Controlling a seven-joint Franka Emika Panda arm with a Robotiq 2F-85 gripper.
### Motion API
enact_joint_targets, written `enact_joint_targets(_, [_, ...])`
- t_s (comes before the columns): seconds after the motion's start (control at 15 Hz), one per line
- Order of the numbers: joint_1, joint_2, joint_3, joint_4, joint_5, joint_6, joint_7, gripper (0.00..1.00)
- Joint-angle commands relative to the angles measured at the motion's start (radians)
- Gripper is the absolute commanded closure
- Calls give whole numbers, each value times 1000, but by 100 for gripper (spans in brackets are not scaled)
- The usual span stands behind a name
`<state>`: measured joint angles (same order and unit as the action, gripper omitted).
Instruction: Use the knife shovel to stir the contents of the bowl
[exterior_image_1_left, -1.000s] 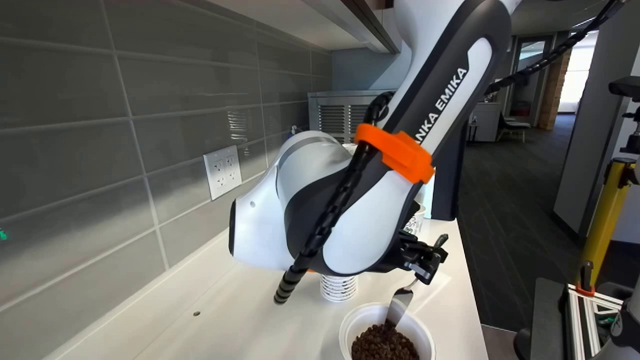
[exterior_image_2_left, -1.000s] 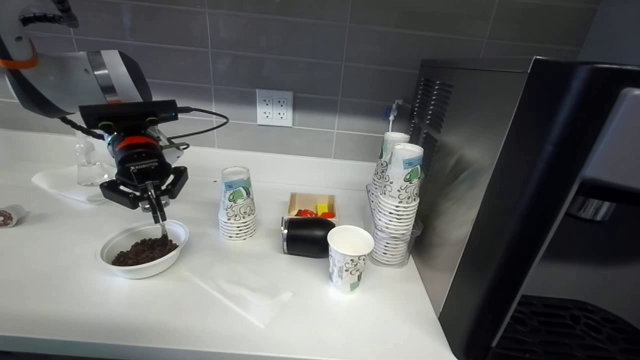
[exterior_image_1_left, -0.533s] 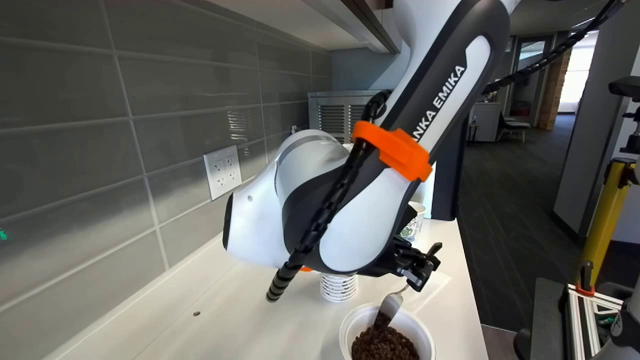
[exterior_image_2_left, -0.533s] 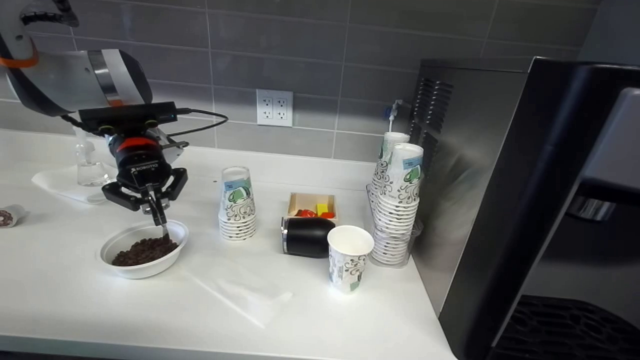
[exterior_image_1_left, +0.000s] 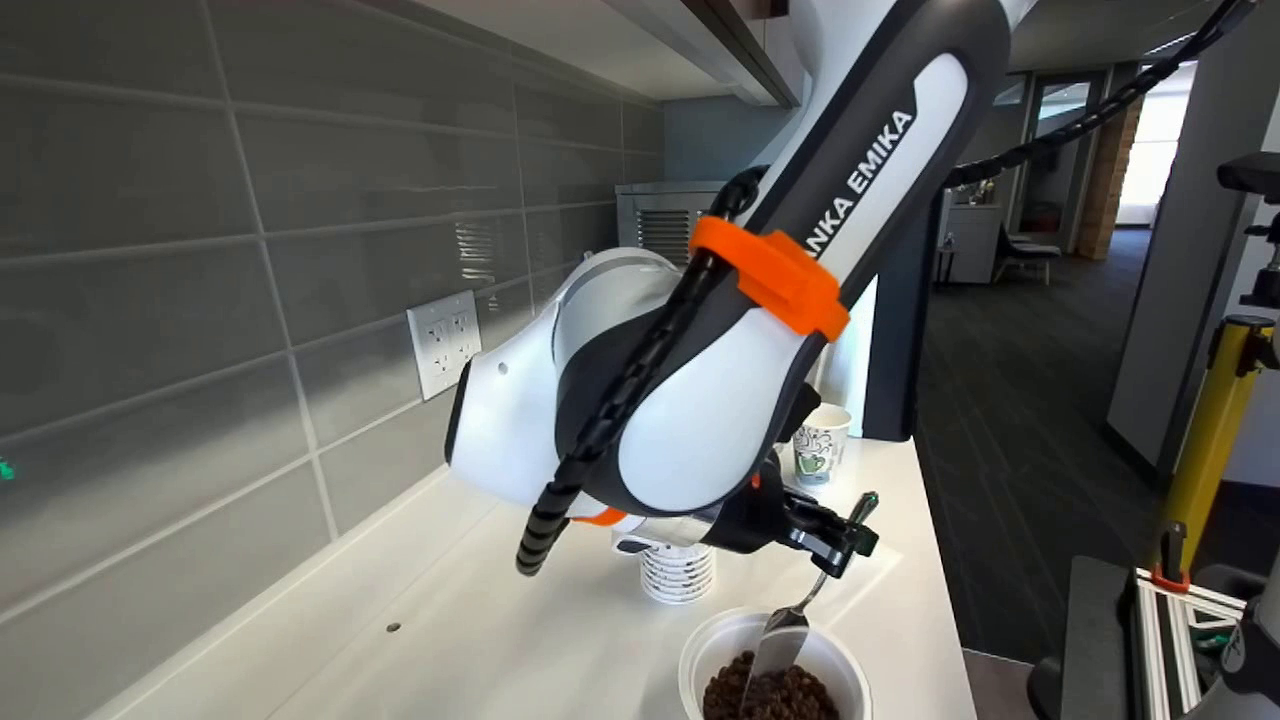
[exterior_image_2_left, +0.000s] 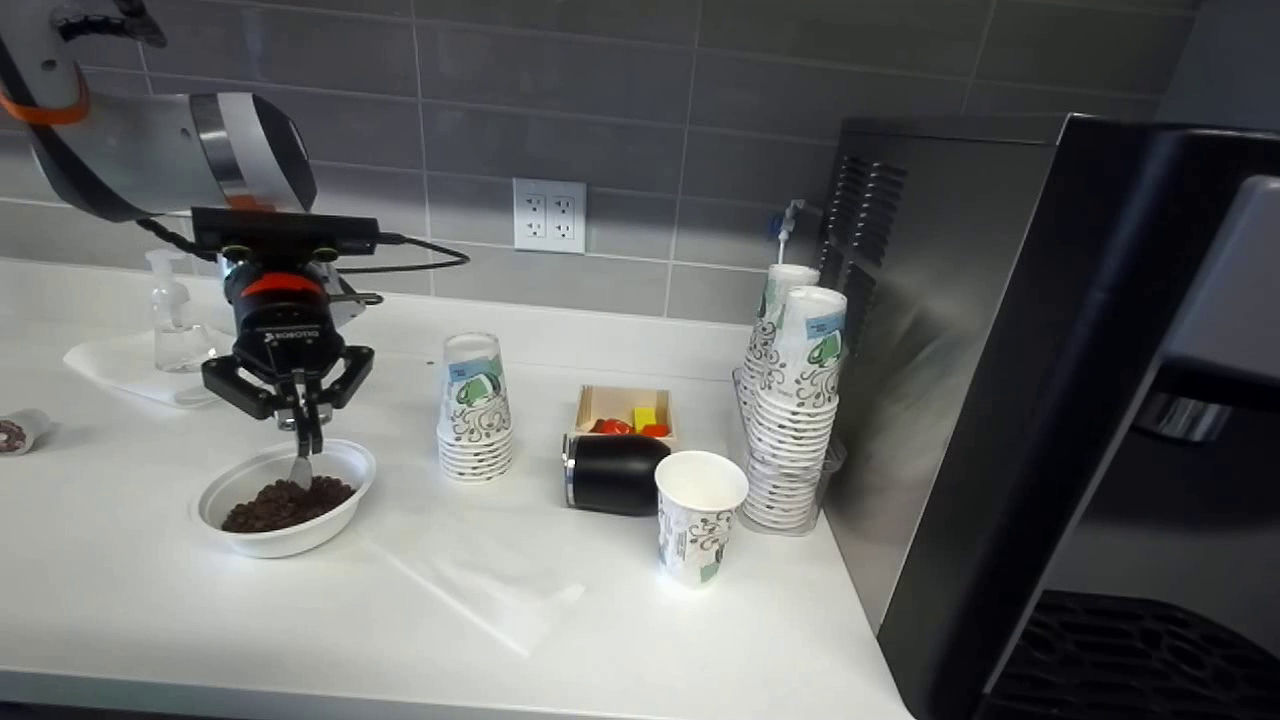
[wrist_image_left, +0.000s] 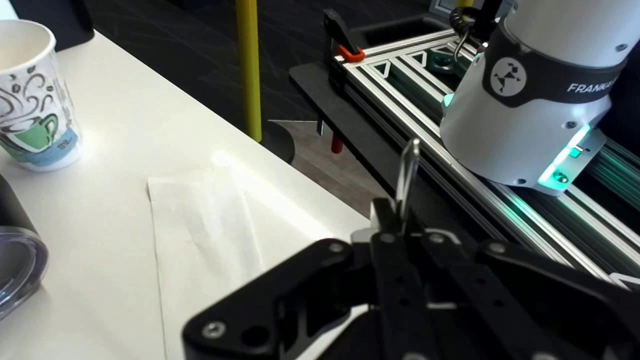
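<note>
The white bowl stands on the counter and also shows in an exterior view. Its contents, a dark brown granular mass, cover the bottom and show too in an exterior view. My gripper is above the bowl, also seen in an exterior view, shut on the knife shovel's handle. The knife shovel slants down, its flat end in the contents with the tip buried. In the wrist view, a shiny end of the knife shovel sticks out past my fingertips; the bowl is out of view.
A stack of paper cups stands beside the bowl. Farther along are a black tumbler on its side, a single paper cup, a wooden box and taller cup stacks. A thin white sheet lies on the counter.
The knife shovel has moved away from the bowl's wall, toward the middle of the contents, and its flat end has turned. The arm has shifted and tilted with it. The bowl has barely moved.
</note>
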<state>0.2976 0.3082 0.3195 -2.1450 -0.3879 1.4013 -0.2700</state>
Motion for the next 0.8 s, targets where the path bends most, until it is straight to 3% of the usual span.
enact_joint_targets(0.0, [-36,-23,-3,3,62,26,-92,99])
enact_joint_targets(0.73, [-82,27,-46,20,112,116,-120,99])
